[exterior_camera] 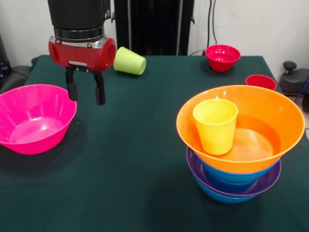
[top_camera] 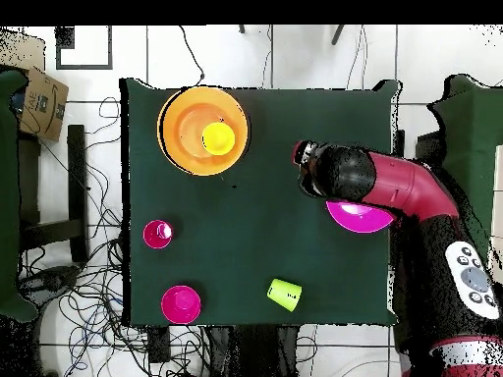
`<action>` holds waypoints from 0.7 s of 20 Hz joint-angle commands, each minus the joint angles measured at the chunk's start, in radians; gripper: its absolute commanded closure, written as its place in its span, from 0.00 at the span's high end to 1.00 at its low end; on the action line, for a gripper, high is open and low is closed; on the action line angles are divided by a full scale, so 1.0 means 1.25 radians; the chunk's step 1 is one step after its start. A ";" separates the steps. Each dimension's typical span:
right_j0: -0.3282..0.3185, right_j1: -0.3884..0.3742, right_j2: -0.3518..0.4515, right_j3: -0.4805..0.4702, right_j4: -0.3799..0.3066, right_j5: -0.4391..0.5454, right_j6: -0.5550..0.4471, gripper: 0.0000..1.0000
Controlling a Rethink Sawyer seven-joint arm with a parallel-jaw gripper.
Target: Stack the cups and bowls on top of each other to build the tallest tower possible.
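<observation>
The tower stands at the front right: a blue bowl [exterior_camera: 223, 196], a purple bowl [exterior_camera: 271, 181] and another blue bowl [exterior_camera: 227, 175] nested under the wide orange bowl [exterior_camera: 270, 113] [top_camera: 182, 137]. The yellow cup [exterior_camera: 215, 124] [top_camera: 218, 137] stands upright inside the orange bowl. The large pink bowl [exterior_camera: 31, 118] [top_camera: 362, 218] sits alone at the left. The lime green cup [exterior_camera: 129, 61] [top_camera: 284, 293] lies on its side at the back. A small red bowl [exterior_camera: 222, 57] [top_camera: 181, 303] and the red cup [exterior_camera: 260, 81] [top_camera: 157, 234] stand at the back right. My gripper [exterior_camera: 85, 91] [top_camera: 305, 157] hangs open and empty just right of the pink bowl.
The dark green table [exterior_camera: 135, 159] has its edges close to the pink bowl and the tower. In the overhead view my arm [top_camera: 393, 187] covers part of the pink bowl. Cables and chairs lie on the floor around the table.
</observation>
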 commanded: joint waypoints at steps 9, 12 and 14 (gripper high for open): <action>-0.070 -0.012 0.168 0.069 -0.129 0.077 -0.280 1.00; -0.103 0.010 0.218 0.071 -0.139 0.104 -0.340 1.00; -0.117 0.011 0.230 0.073 -0.152 0.115 -0.360 1.00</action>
